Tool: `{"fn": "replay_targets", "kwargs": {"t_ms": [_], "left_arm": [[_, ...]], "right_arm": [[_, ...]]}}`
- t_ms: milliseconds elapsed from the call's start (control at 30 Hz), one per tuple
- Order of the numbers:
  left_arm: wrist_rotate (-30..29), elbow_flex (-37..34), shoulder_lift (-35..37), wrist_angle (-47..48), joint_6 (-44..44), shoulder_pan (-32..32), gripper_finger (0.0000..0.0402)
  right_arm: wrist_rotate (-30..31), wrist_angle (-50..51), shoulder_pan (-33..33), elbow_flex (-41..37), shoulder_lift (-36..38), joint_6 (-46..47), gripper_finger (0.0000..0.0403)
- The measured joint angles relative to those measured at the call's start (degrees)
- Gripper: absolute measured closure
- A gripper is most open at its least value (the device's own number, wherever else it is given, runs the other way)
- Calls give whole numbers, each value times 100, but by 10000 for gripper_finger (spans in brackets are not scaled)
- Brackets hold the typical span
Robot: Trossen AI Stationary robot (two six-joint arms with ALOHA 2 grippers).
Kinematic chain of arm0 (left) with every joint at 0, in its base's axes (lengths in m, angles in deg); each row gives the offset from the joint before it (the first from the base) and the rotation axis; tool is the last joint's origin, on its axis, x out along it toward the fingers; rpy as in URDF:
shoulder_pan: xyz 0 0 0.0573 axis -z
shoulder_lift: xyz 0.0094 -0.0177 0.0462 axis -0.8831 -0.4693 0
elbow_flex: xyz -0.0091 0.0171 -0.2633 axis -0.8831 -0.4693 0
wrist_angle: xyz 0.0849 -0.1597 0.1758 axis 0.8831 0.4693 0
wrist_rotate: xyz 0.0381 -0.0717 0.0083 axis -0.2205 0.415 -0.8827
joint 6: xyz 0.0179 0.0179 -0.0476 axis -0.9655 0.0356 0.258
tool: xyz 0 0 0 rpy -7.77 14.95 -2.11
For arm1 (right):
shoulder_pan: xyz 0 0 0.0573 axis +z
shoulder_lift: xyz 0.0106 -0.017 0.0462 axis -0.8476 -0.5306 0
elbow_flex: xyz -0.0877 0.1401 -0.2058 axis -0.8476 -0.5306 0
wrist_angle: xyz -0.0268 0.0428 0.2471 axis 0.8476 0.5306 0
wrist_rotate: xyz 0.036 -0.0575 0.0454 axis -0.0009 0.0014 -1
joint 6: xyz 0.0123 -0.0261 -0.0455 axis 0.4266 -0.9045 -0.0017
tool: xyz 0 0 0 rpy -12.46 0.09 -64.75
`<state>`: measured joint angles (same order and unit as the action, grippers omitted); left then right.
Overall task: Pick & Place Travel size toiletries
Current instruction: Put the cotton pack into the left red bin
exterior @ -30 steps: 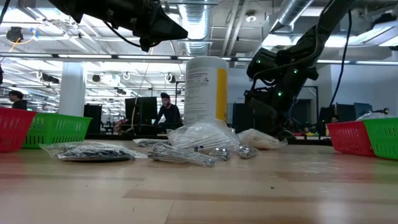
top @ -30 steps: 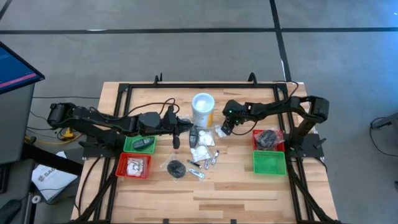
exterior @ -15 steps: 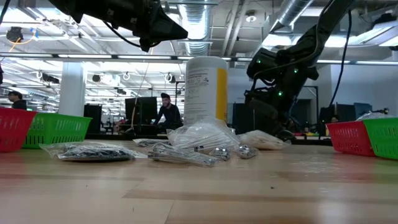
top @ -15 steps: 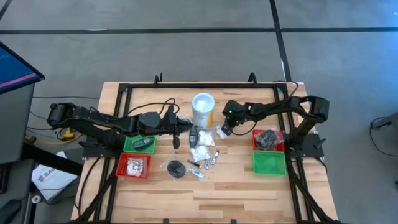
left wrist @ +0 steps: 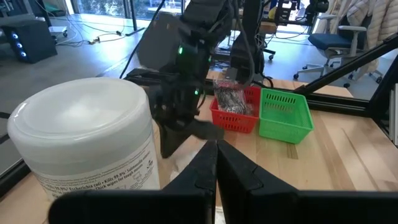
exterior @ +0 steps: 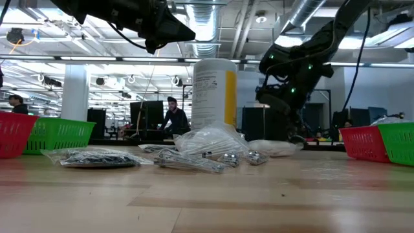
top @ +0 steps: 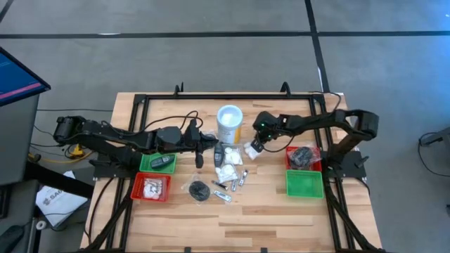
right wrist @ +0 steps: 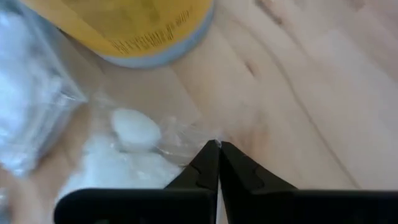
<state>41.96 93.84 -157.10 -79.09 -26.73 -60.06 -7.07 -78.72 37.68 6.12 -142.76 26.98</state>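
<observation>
- The right gripper (top: 254, 148) is down at the table just beside the white canister (top: 229, 124), its fingers (right wrist: 208, 167) pressed fully together on the clear edge of a white packet (right wrist: 130, 152).
- From the wrist view the tips seem to pinch only the plastic rim of that packet; whether the hold is firm is hard to tell.
- The packet lies on the canister side of the fingertips, its white filling trailing back toward the main heap, so the grip is at its outer edge, not its middle.
- The rest of the toiletries (top: 226, 172) are spread across the table's middle: more white packets, thin silvery tubes and a flat clear bag with something black and round in it.
- The red tray (top: 303, 157) on the right already holds a dark bundle; the green tray (top: 304, 183) sits just beside it. Both lie on the right arm's own side, so that arm is the nearer one for the carry.
- The left gripper (top: 198, 149) hangs clenched and empty on the canister's other side.
</observation>
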Motion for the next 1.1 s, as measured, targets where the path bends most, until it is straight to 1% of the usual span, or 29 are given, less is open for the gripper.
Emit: {"fn": "replay_targets", "kwargs": {"t_ms": [167,533,800,933,1100], "left_arm": [[0,0,0,0,0,0,401],[0,0,0,-1,0,0,401],[0,0,0,-39,119,0,401],[-2,0,0,-46,151,-13,401],[70,0,0,-53,183,-11,400]], "right_arm": [[2,171,126,0,491,2,403],[0,246,820,0,1537,2,403],[4,251,1187,16,2276,0,403],[4,306,1370,250,2397,-38,403],[7,376,1593,728,2289,-308,403]]}}
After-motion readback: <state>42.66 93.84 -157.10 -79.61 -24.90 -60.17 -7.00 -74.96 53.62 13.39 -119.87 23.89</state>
